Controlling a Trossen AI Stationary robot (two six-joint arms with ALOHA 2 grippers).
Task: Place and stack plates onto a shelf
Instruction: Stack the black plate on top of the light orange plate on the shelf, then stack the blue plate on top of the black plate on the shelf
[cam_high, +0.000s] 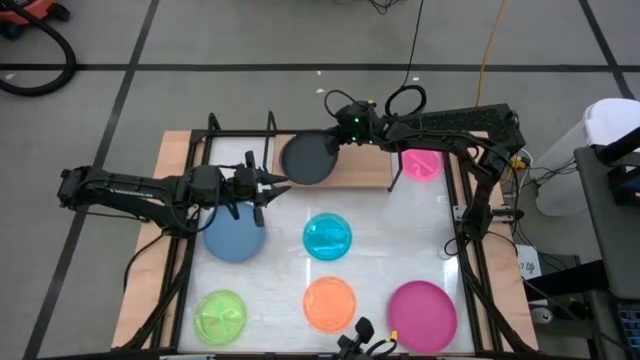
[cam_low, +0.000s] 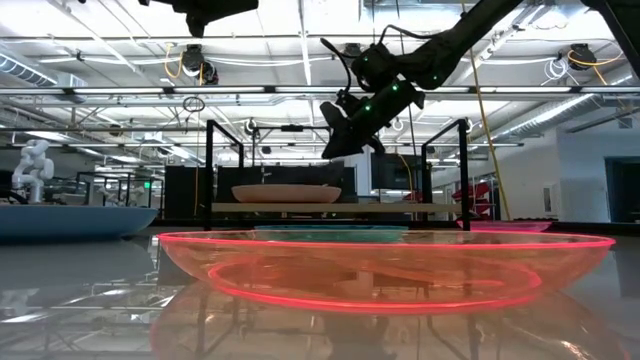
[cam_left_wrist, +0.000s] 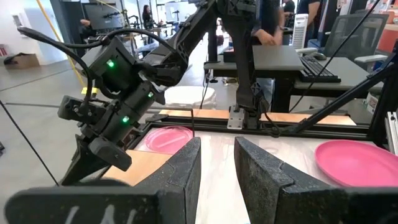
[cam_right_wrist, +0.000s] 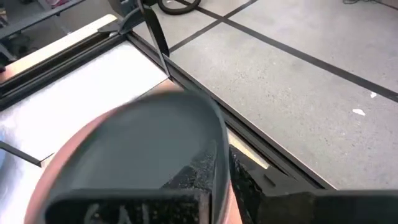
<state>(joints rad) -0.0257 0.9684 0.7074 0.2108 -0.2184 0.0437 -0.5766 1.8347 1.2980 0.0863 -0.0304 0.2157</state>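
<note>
**Student:** Right pincer (cam_high: 335, 143), what does it hold?

**Instructor:** Its fingers are clamped on the rim of the black plate (cam_high: 307, 159), a dark opaque disc held tilted above the shelf (cam_high: 365, 170). In the right wrist view that plate (cam_right_wrist: 143, 149) fills the foreground, and a pale pink plate shows beneath its edge.

**Student:** And the left pincer (cam_high: 268, 187)?

**Instructor:** It hovers over the worktop (cam_high: 385, 235) just beside the blue plate (cam_high: 234, 238), pointing toward the shelf. Its fingers (cam_left_wrist: 264, 171) stand slightly apart with nothing between them.

**Student:** Describe the surface and the room.

**Instructor:** A glossy white worktop sits inside a black frame on a wooden base, on grey floor crossed by dark lines. The low view shows an open hall with ceiling trusses and lamps; the left wrist view shows desks, a keyboard and a person standing behind.

**Student:** Where are the plates?

**Instructor:** The shelf, a light-wood board with black uprights, runs along the far edge. A small magenta plate (cam_high: 421, 163) lies at its right end, and the pale pink plate (cam_low: 286, 193) rests on the board. On the worktop: cyan plate (cam_high: 327, 237) in the middle, blue to its left, then lime green plate (cam_high: 220, 315), orange plate (cam_high: 329, 303) and a larger magenta plate (cam_high: 422, 313) along the near edge. The cyan, orange and lime ones are translucent.
</note>
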